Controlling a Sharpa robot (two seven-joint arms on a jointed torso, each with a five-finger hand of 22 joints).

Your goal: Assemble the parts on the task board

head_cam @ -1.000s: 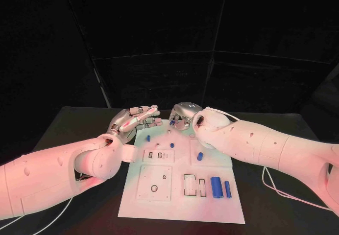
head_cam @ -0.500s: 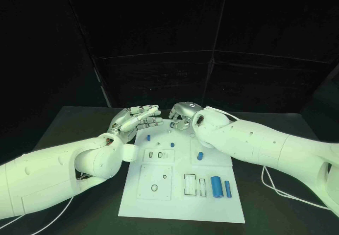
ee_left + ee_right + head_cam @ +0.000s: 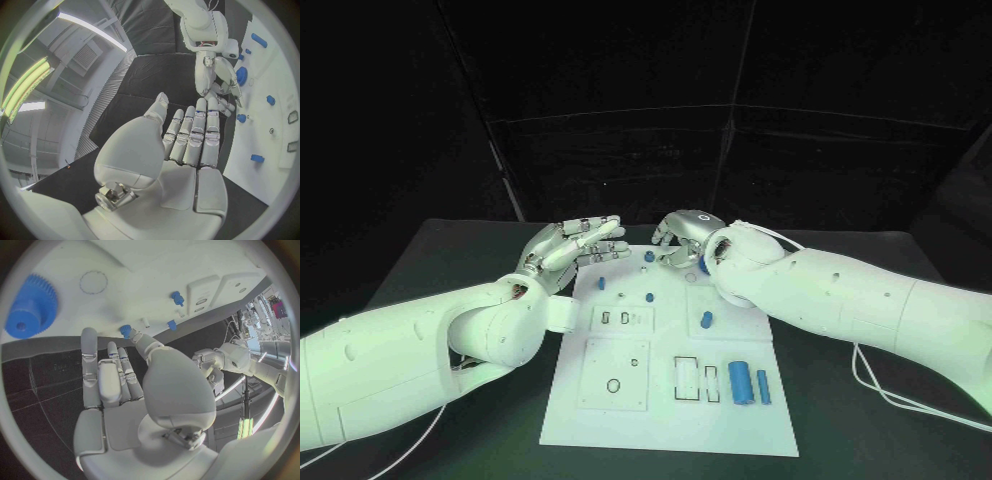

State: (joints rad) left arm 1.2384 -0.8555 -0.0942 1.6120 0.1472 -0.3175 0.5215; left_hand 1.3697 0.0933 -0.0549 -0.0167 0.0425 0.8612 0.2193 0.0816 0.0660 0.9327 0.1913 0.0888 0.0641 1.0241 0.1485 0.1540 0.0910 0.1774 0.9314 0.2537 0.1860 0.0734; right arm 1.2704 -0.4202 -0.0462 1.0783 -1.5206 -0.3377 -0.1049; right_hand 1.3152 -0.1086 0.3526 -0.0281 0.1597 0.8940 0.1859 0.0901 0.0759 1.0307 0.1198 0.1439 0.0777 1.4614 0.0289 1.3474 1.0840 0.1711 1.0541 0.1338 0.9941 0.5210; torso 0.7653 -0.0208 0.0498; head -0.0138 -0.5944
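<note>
Nearest, on the right part of the task board (image 3: 668, 420): a thick blue cylinder (image 3: 740, 382) and a thin blue cylinder (image 3: 764, 386), lying side by side just right of two empty rectangular slots. Both round, so likely to roll off the board's right edge onto the black table (image 3: 444, 250) if brushed by the right forearm crossing above.

Further in, mid-board: a short blue piece (image 3: 708, 320) lying loose, and a small blue peg (image 3: 651, 296) standing upright. Easily tipped or swept aside by a low pass of either arm.

At the far end: left hand (image 3: 571, 245) at the board's far left corner, fingers straight and spread, holding nothing. Right hand (image 3: 678, 240) just to its right, fingers apart and pointing down at the board, nothing seen in them. Thumb tip very near a tiny blue part (image 3: 125, 331), whether touching cannot be told. A big blue gear (image 3: 30, 307) flat on the board close by.

Main risks, as judged: flicking the tiny part away instead of pinching it, given its smallness against broad fingers; knocking the two hands together, being so close; jamming a part by pressing it tilted into its seat.

No brand, label or readable writing anywhere.
</note>
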